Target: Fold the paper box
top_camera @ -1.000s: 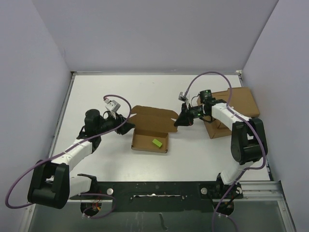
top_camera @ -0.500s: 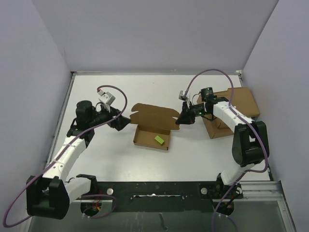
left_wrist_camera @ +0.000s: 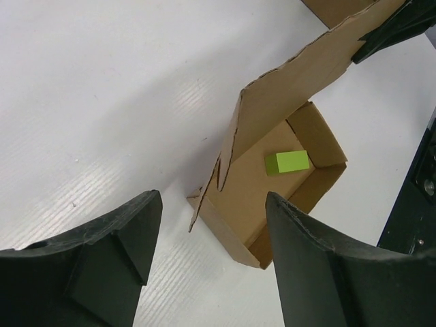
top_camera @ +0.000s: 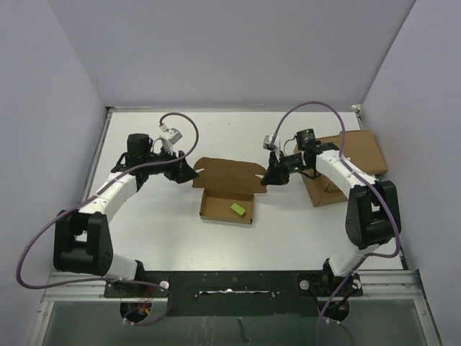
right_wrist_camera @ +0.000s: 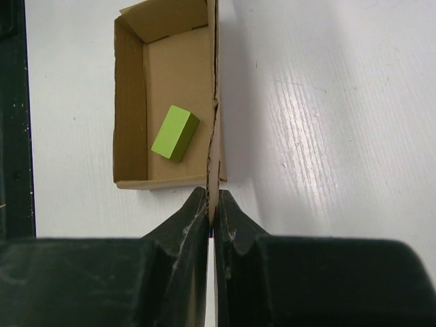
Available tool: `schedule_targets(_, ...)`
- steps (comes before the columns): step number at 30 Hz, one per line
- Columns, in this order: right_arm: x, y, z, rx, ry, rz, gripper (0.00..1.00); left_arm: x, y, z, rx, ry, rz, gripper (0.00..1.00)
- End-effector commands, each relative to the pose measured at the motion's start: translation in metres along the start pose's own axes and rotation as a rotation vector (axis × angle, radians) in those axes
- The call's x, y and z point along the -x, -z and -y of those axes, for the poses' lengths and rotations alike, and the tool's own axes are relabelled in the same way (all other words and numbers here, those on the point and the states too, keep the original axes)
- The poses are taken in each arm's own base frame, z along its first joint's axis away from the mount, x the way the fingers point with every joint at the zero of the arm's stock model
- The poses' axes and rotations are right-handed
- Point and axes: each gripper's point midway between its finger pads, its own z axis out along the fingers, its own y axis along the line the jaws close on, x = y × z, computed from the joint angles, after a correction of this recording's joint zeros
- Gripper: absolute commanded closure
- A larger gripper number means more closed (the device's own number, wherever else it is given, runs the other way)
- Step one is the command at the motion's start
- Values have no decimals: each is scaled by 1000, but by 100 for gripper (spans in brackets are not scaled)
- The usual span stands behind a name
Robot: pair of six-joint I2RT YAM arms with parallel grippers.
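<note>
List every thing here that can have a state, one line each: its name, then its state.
paper box: tray formed, lid raised, not closed
green block: lying inside the paper box
right gripper: shut on the lid's edge
left gripper: open, holding nothing
cardboard slab: lying flat

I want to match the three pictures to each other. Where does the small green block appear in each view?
Top external: the green block lies near the centre, in the right part of the paper box.
Left wrist: the green block is right of centre, on the box floor.
Right wrist: the green block is left of centre, in the upper half.
Shared landmark: the box's raised lid, pinched by the right gripper.
</note>
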Motion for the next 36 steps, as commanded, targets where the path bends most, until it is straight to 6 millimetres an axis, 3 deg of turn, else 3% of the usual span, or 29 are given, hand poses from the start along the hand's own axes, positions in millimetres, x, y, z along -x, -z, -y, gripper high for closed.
schedule_targets(1,31,11,-4,-16,99,48,100,10,-5,0,-39,-44,-3,42)
schedule_targets(18,32,12,-3,-30,97,41,100,-6,-24,9,-95,18,-34,67)
schedule_targets(27,34,11,-4,-27,103,44,100,-8,-23,14,-93,23,-40,98)
schedule_targets(36,44,6,11,-141,101,3,100,3,-8,21,86,9,66,100)
